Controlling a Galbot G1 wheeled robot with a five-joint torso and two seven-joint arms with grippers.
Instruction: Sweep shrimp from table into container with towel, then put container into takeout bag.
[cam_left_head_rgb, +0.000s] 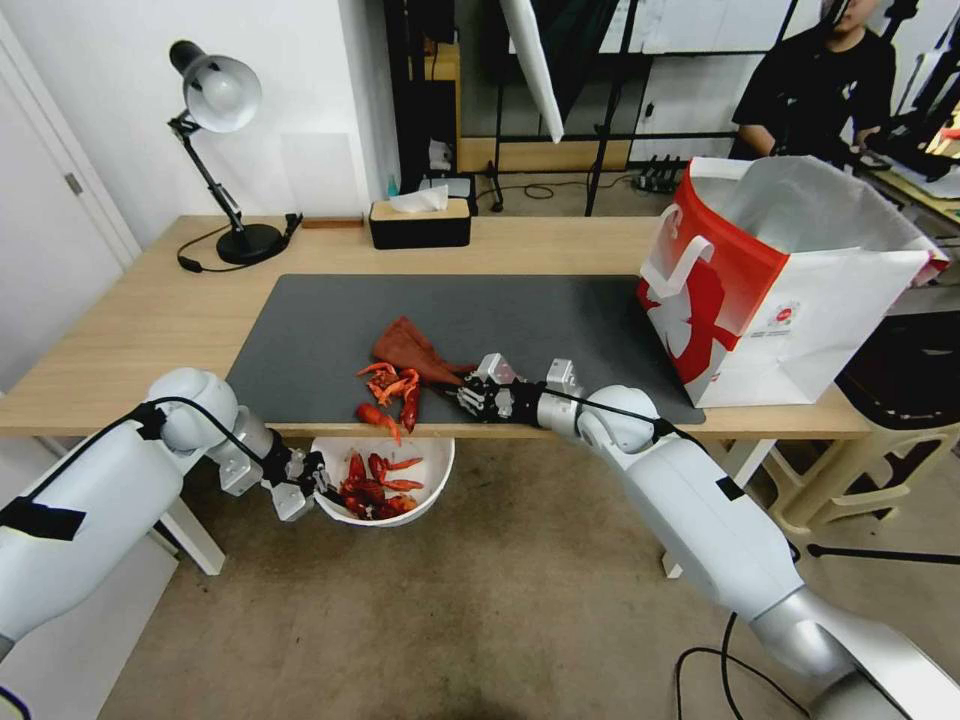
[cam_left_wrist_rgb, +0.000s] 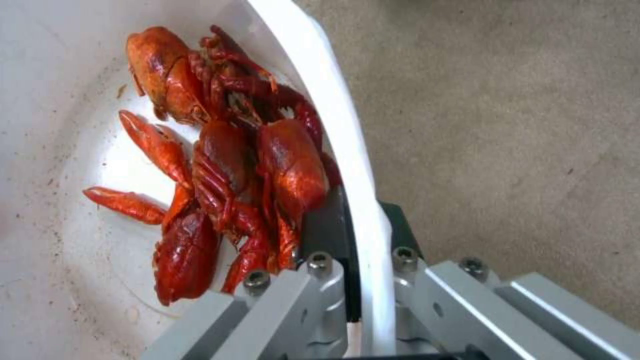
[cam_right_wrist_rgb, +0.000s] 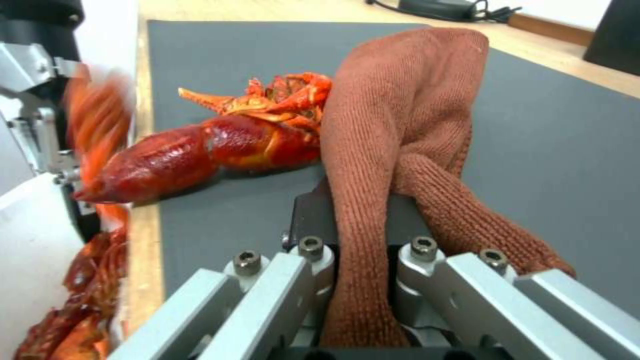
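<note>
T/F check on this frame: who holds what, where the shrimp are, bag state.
1. The left end effector grips the container rim. True.
2. The right end effector is empty. False: it is shut on the towel.
3. All shrimp are in the container. False: some remain on the table edge.
4. The container is held below the table edge. True.
5. The takeout bag lies flat. False: it stands upright, open.

Glossy red shrimp (cam_left_wrist_rgb: 227, 165), knitted rust cloth towel (cam_right_wrist_rgb: 400, 125), smooth white, probably plastic container (cam_left_wrist_rgb: 347, 125), matt grey mat (cam_left_head_rgb: 330, 330).
</note>
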